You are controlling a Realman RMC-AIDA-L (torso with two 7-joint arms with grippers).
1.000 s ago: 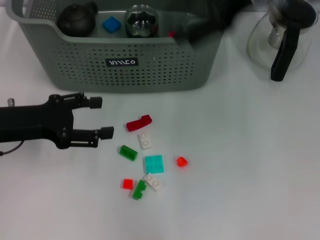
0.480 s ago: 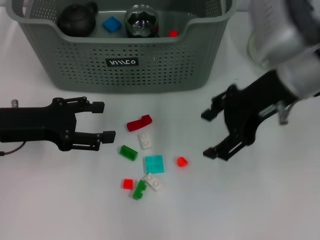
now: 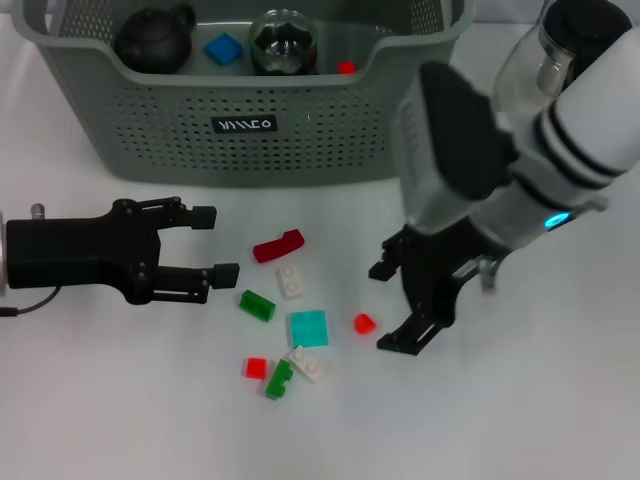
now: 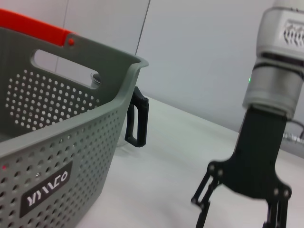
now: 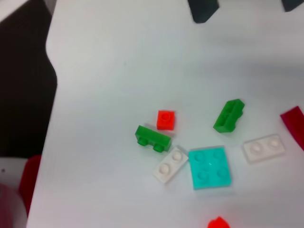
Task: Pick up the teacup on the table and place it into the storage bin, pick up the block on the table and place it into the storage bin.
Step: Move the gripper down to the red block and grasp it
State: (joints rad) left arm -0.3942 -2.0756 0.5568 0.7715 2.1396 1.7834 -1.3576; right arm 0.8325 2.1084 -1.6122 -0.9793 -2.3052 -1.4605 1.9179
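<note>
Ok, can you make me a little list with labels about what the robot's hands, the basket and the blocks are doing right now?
right gripper: open, just above the table beside the small red block
left gripper: open, low, pointing at the dark red block
storage bin: holds a dark teapot, blue block, glass cup
loose blocks: eight on the table, none gripped
glass teapot: behind the right arm

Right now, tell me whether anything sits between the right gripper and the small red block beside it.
Nothing visible does. In the head view the right gripper hangs open just beside the small red block, with only bare table between them. The turquoise plate lies on the block's far side, out of the path.
</note>
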